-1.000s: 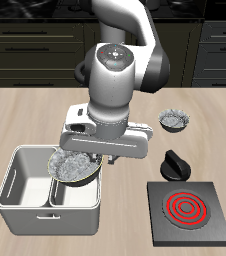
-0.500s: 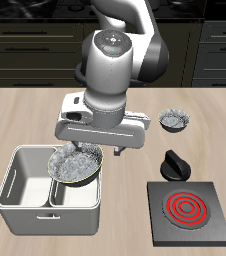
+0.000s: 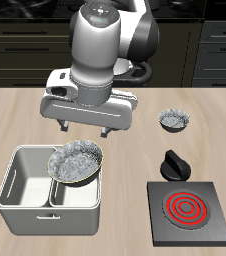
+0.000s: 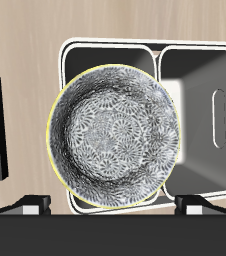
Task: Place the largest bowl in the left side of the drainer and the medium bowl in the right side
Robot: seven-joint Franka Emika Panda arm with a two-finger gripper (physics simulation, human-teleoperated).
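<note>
Exterior view shows your jaws [image 3: 89, 130] spread above the bowl [image 3: 75, 163] tilted in the drainer [image 3: 25, 195]; it looks stiff, slick, so pinch its rim.

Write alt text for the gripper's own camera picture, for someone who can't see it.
A wide grey speckled bowl lies in one compartment of a pale two-compartment drainer, filling most of it and seen from straight above. The other compartment is empty, and the open gripper is above the bowl.
</note>
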